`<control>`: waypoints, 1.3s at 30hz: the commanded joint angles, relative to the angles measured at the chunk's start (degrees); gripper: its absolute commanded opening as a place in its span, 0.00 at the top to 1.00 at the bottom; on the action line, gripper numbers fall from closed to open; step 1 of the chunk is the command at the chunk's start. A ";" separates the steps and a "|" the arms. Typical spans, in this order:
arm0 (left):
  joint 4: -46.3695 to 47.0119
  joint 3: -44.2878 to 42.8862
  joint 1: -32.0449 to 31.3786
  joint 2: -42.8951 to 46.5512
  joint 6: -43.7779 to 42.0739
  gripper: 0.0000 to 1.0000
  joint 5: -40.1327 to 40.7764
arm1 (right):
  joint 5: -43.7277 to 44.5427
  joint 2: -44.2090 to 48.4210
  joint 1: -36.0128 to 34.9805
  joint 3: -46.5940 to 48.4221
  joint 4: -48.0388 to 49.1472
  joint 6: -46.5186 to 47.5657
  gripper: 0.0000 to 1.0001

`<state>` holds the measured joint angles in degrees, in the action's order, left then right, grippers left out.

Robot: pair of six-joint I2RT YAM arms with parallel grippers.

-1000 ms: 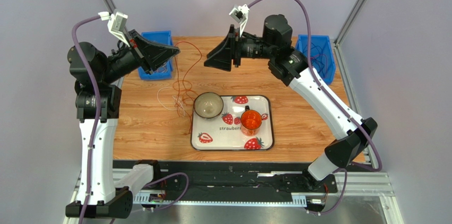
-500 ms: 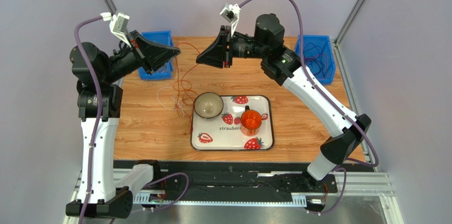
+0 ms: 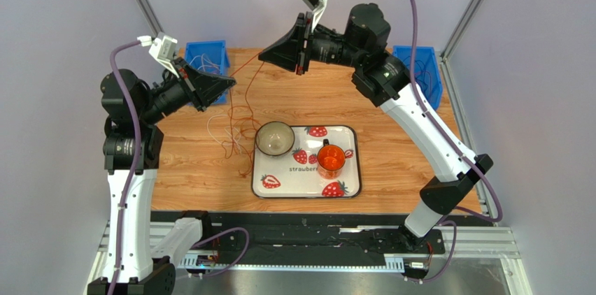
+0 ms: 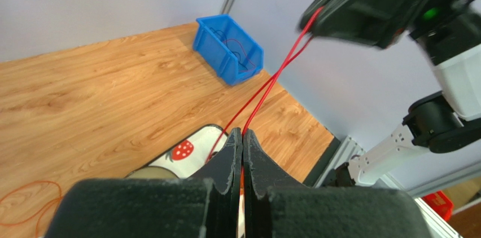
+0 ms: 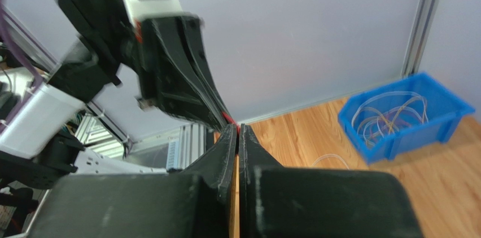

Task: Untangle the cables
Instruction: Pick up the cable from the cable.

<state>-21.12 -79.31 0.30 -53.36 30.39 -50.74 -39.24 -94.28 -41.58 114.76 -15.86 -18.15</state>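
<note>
A thin red cable (image 3: 246,68) runs taut between my two grippers above the back of the table. My left gripper (image 3: 233,80) is shut on it, and in the left wrist view one red strand rises from its closed tips (image 4: 243,131) to the right gripper. My right gripper (image 3: 261,55) is shut on the same cable, with a bit of red (image 5: 228,118) showing at its tips (image 5: 237,127). More red strands hang down to a tangle of red-brown, orange and white cables (image 3: 234,131) lying on the wood left of the bowl.
A strawberry tray (image 3: 350,183) holds a bowl (image 3: 274,138) and an orange cup (image 3: 330,159). Two blue bins with cables stand at the back, one on the left (image 3: 206,54) and one on the right (image 3: 420,75). An orange loop (image 4: 28,198) lies on the wood.
My right gripper moved left to the red cable, shut on it and lifted it toward the back. The left arm dropped lower, still gripping. The red strands now stretch taut.
</note>
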 commanded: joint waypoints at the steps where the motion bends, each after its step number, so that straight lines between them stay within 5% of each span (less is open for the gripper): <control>1: -9.45 4.67 -0.12 2.82 -7.71 0.91 8.19 | 3.82 -1.52 -0.25 11.43 -0.75 1.37 1.00; 7: -10.43 11.26 -0.12 3.35 -8.60 0.60 11.18 | 3.91 -5.12 -0.25 22.87 1.61 -2.41 1.00; 21: 5.73 30.17 -0.03 -1.65 1.33 0.62 15.58 | 12.96 -1.44 -0.25 24.11 11.36 -1.27 1.00; 39: 11.90 33.17 -1.96 -17.11 4.41 0.65 24.63 | 28.60 7.62 -0.25 23.58 13.58 19.79 1.00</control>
<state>-11.81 -46.09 -1.43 -67.09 34.39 -29.36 -16.12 -88.53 -41.71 137.32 -3.11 -8.12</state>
